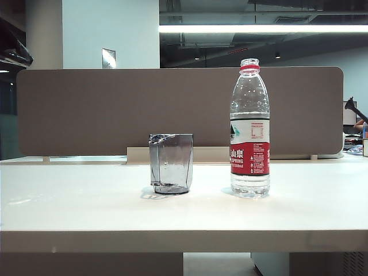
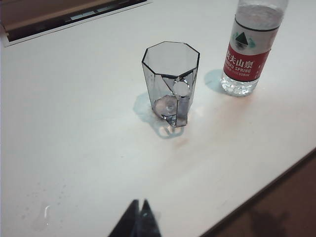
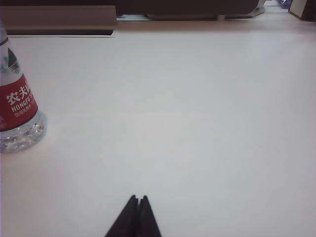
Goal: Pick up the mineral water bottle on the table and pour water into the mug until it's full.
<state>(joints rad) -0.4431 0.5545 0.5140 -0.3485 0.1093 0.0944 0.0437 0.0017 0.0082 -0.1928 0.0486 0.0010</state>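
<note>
Exterior camera sat low at the table (image 1: 184, 215) front edge, facing level toward the partition. Left wrist camera looked steeply down from nearby; mug (image 2: 171, 81) at 12 o'clock, mineral water bottle (image 2: 249, 47) at 1. Right wrist camera faced shallower, sharing only that bottle.

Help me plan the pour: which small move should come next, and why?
Probably open the right gripper and move it toward the bottle. The bottle stands upright and untouched beside the mug, and both grippers, left included, are shut and empty.
</note>
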